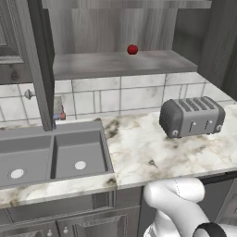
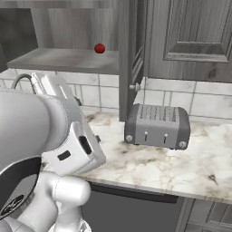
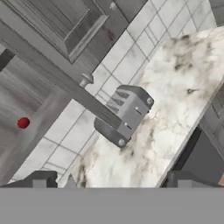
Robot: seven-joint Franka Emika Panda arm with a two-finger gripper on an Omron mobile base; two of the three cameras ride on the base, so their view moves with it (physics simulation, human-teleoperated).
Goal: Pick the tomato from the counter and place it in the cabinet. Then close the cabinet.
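Pincer: fingertips spread apart, holding nothing, as I read the hand view. Small glossy red tomato sits on the grey shelf of the open dark grey wood-grain wall cabinet, well apart from the pincer. Below, a grey ribbed toaster stands on the white veined marble counter beside the grey double-basin sink.

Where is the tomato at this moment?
The tomato sits on the shelf inside the open cabinet, toward the back, above the toaster on the counter.

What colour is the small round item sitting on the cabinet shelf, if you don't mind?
The tomato is glossy red, clearest in the left base view.
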